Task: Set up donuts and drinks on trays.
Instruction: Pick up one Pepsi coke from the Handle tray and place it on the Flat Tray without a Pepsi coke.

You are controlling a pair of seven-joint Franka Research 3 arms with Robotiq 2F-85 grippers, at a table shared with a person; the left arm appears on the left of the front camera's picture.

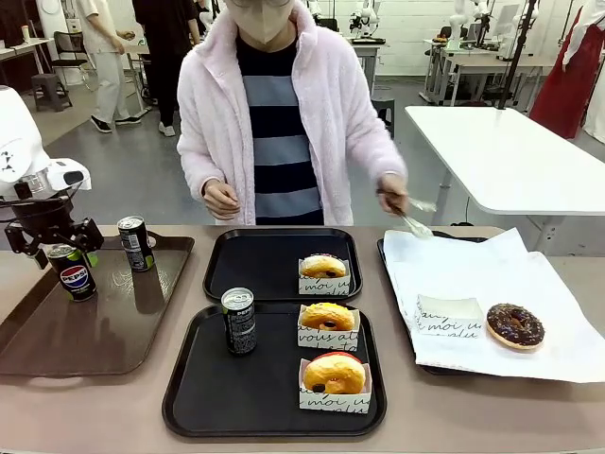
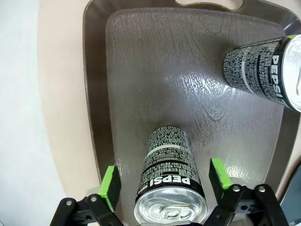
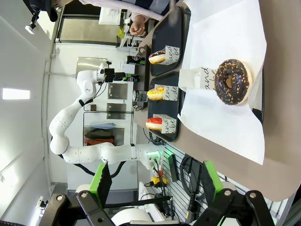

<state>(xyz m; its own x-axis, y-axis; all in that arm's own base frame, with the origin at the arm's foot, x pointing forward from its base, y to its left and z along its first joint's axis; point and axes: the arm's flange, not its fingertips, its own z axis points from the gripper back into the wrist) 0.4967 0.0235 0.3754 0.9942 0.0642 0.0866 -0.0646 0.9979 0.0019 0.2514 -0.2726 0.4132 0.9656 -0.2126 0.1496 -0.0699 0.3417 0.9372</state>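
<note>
My left gripper (image 1: 66, 248) hangs over a Pepsi can (image 1: 74, 274) on the brown tray (image 1: 57, 331). In the left wrist view its green pads (image 2: 110, 186) stand either side of that can (image 2: 169, 183) with small gaps, so it is open. A second can (image 1: 136, 243) stands just behind. The near black tray (image 1: 189, 397) carries a can (image 1: 238, 322) and two sleeved donuts (image 1: 327, 317) (image 1: 334, 374). The far black tray (image 1: 246, 255) has one donut (image 1: 323, 268). My right gripper (image 3: 153, 181) is open, holding nothing.
A paper-lined tray (image 1: 454, 274) on the right bears a chocolate donut (image 1: 515, 324) and an empty sleeve (image 1: 449, 315). The person across the table holds tongs (image 1: 408, 219) above its far edge. Bare tabletop lies along the front edge.
</note>
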